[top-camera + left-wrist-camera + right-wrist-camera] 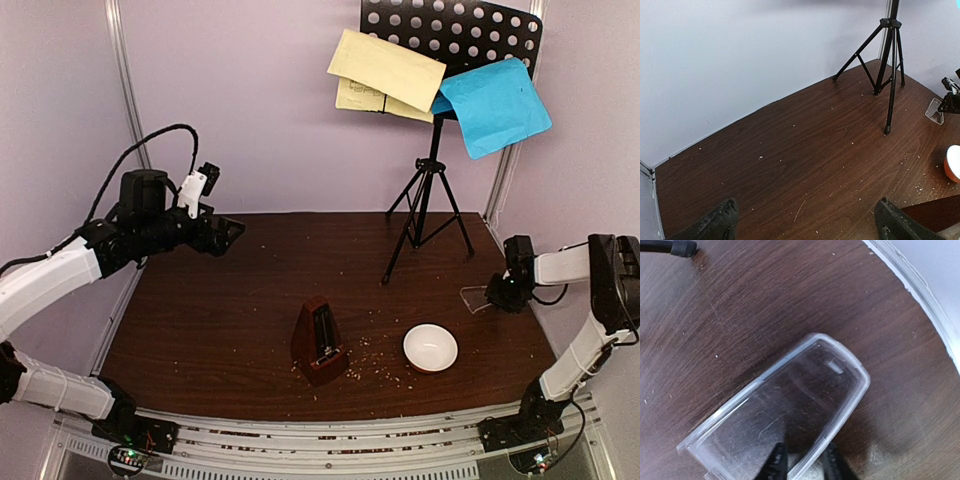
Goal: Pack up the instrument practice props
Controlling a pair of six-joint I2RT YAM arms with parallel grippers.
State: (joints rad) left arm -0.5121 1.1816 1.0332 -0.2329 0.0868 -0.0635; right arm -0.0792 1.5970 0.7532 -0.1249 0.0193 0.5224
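Observation:
The black music stand (428, 190) is at the back right; its perforated desk (470, 30) holds pale yellow sheets (385, 70) and a blue sheet (497, 105). The brown pyramid metronome (320, 340) stands uncovered at the front centre. Its clear cover (477, 298) lies on the table at the right edge. In the right wrist view my right gripper (804, 467) straddles one side wall of the cover (790, 400), its fingers close together on it. My left gripper (228, 234) is open and empty above the table's back left. In the left wrist view (805, 227) the tripod legs (888, 65) show.
A small round white bowl (430, 347) sits right of the metronome. Brown crumbs (380, 365) are scattered around both. The back wall and a metal corner post (505, 160) stand close behind the stand. The table's right rim (920, 295) is next to the cover.

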